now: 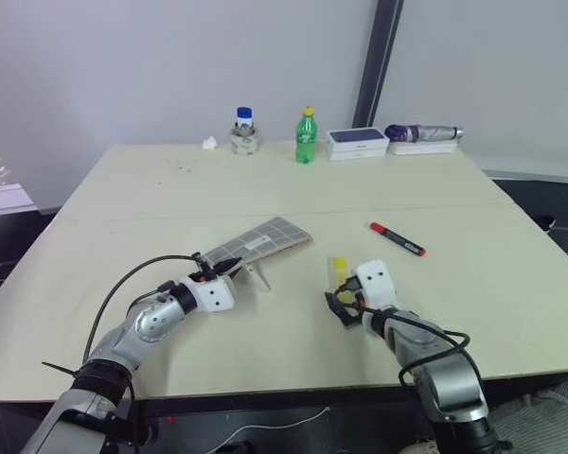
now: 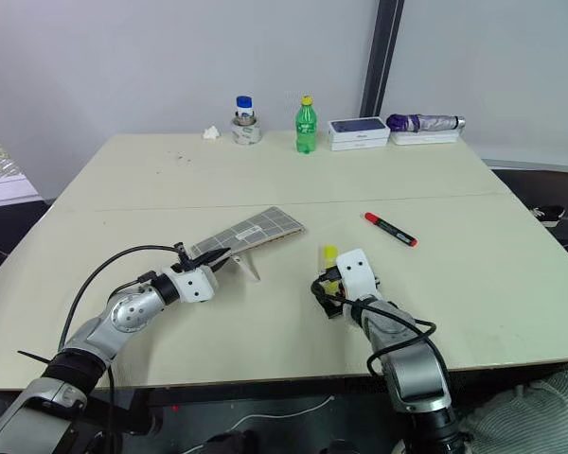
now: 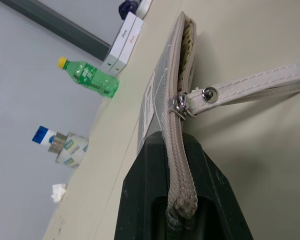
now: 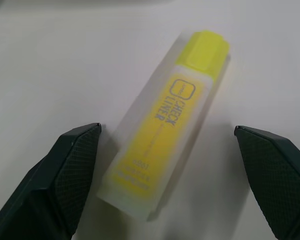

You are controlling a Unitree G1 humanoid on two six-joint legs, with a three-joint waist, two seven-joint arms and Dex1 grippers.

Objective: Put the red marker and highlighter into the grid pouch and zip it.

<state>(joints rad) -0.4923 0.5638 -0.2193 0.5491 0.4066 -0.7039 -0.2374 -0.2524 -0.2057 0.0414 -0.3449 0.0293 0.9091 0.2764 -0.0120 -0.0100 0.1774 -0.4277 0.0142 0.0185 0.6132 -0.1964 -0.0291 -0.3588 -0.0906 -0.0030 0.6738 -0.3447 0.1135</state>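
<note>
Left eye view: beige table (image 1: 511, 284), grey wall (image 1: 123, 66)

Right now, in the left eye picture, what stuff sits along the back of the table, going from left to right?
White scrap → tape roll with a blue-capped jar on it → green bottle → white box → purple umbrella.

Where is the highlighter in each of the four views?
Left eye view: highlighter on the table, just ahead of the right gripper.
Right eye view: same spot.
Left wrist view: not in it.
Right wrist view: centre, between the open fingers.
Shared landmark: the right gripper.
</note>
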